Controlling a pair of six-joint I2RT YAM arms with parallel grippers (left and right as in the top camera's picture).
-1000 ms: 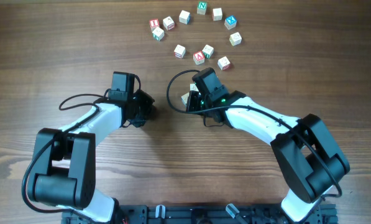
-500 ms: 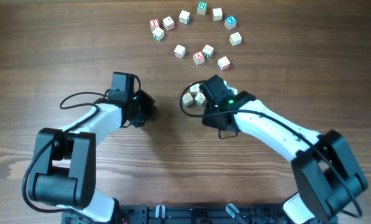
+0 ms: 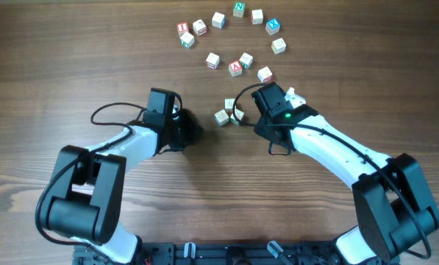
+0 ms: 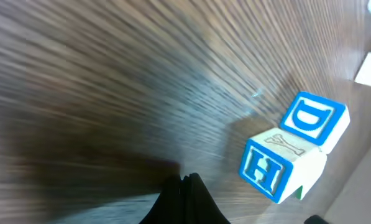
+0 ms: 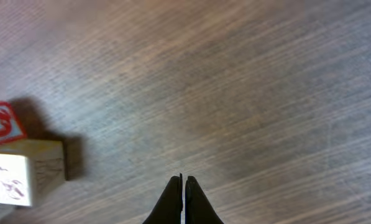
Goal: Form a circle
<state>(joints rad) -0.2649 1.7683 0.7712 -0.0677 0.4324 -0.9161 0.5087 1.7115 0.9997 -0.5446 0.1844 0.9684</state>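
Note:
Small pale wooden letter cubes lie in a loose arc at the table's far middle, from a red-lettered cube round to a cube at the right, with no closed circle. Three touching cubes lie apart, between my arms. The left wrist view shows two of them as a blue D cube and a blue H cube, to the right of my left gripper, which is shut and empty. My right gripper is shut over bare wood, with a pale cube to its left.
A few cubes sit inside the arc, just beyond the right wrist. Black cables loop beside both wrists. The wooden table stretches out to the left and right of the cubes.
My right arm has swung up and to the right, uncovering the three cubes it was over. My left arm has moved right, closer to those cubes. Both grippers stay shut.

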